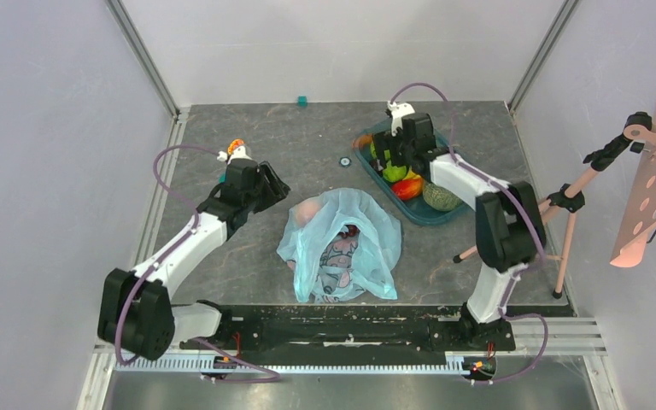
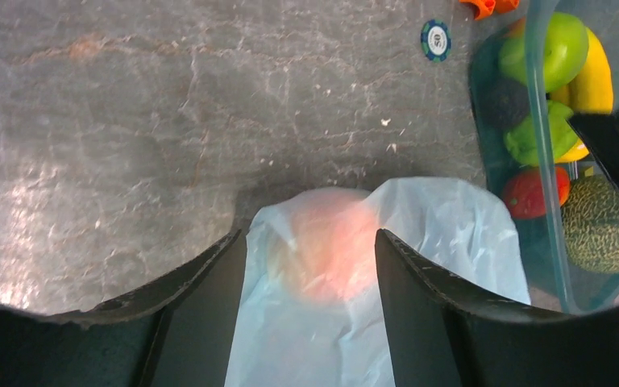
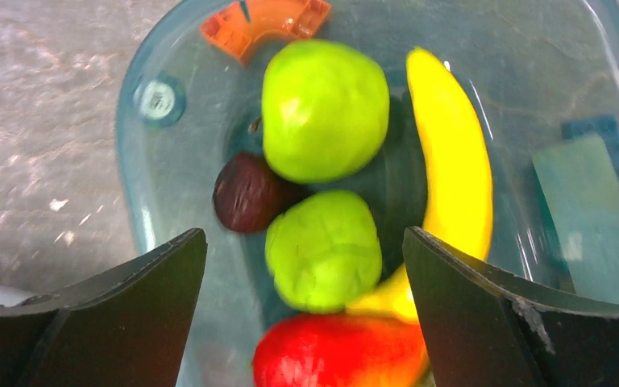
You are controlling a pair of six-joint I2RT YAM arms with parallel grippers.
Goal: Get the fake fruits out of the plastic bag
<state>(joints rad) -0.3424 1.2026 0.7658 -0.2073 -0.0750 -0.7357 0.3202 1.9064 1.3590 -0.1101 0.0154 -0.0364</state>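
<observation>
Left gripper (image 2: 310, 242) hovers, fingers spread wide, and the peach (image 2: 330, 246) sits dead centre between them, showing pink through the plastic bag (image 1: 342, 243), mid-frame on the desk (image 1: 307, 137). Left arm's clearly nearer. The right gripper (image 3: 305, 234), also spread, hangs over the tray (image 1: 418, 213), upper right.

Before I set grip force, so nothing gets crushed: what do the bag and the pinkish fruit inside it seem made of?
Bag: thin translucent light-blue plastic film, slightly glossy; it crinkles and the fruit's colour shows through. Peach: probably smooth moulded plastic, going by its even rounded shape, though the film blurs its surface.
</observation>
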